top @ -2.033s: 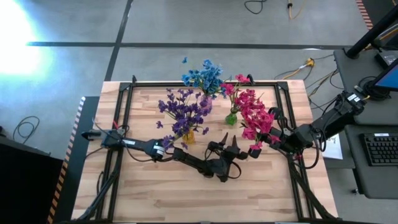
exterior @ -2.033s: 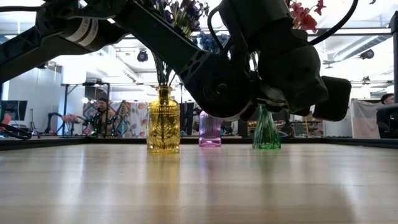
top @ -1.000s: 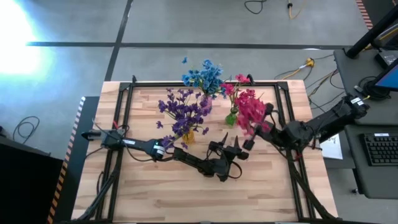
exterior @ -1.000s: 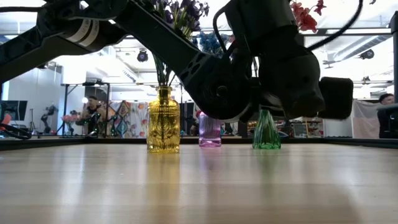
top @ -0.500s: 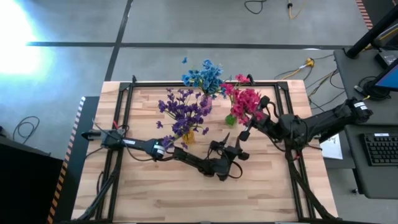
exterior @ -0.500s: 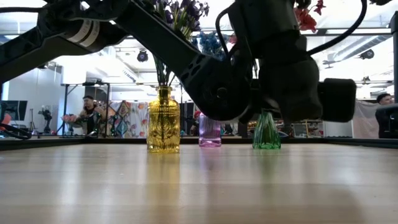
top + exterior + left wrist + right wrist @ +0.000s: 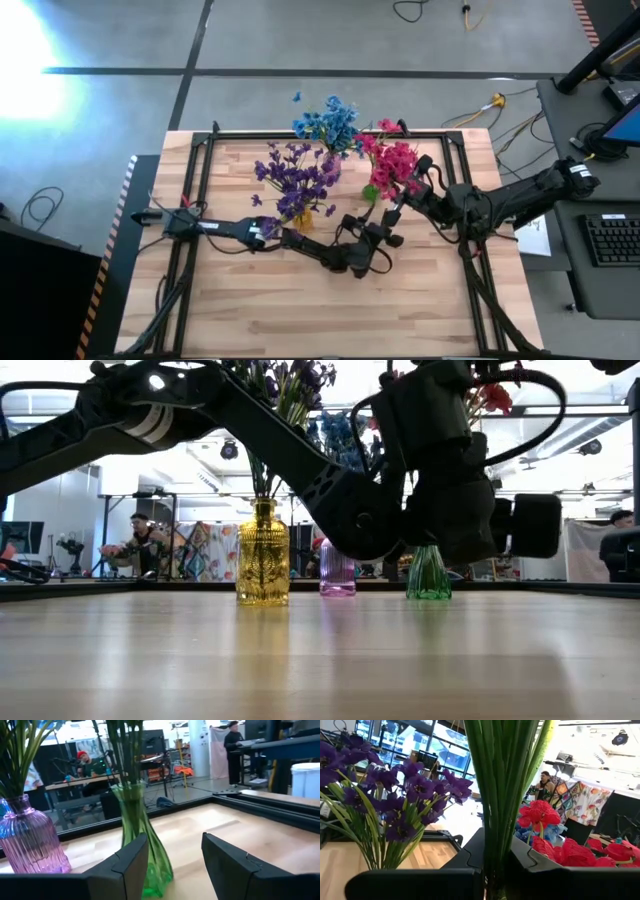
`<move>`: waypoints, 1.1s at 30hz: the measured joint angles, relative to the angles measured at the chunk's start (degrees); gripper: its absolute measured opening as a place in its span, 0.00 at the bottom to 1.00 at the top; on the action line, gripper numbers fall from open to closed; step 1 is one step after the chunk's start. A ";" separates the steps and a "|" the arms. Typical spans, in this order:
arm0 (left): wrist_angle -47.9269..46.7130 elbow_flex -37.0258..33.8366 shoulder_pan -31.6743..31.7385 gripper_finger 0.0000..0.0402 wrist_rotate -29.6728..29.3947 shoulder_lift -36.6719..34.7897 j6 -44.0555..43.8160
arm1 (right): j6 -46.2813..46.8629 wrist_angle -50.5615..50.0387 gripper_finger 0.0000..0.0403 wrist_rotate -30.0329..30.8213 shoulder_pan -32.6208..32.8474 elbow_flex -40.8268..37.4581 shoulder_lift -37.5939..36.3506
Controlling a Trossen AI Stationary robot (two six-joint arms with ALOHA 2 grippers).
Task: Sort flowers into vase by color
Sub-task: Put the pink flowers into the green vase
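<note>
Wooden slats make up the surface point(image 7: 250, 300), where three ribbed glass vases stand in a row: a yellow vase point(image 7: 263, 553) with purple flowers point(image 7: 295, 175), a purple-tinted vase point(image 7: 337, 570) with blue flowers point(image 7: 327, 122), and a green flared vase point(image 7: 141, 845) just beside the red-pink flowers point(image 7: 398, 166). The right pincer point(image 7: 492, 865) is clenched on a thick bundle of green stems point(image 7: 502, 785) belonging to those red-pink blooms, holding them upright above the green vase. The left pincer point(image 7: 172, 865) sits low and close in front of the green vase, its fingers parted and grasping nothing, and its arm blocks much of the low view. A person sits at a desk beyond the surface.
</note>
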 joint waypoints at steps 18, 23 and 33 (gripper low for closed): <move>0.01 0.12 4.27 0.43 0.38 0.00 -0.24 | -3.03 -2.99 0.07 0.39 2.49 -0.02 -2.67; 0.02 0.13 4.84 0.43 1.52 0.00 -0.38 | -3.13 -3.02 0.07 0.41 2.49 -0.02 -2.66; 0.09 0.13 6.12 0.43 1.69 0.00 -0.41 | -3.62 -3.00 0.07 0.86 2.46 -0.02 -2.67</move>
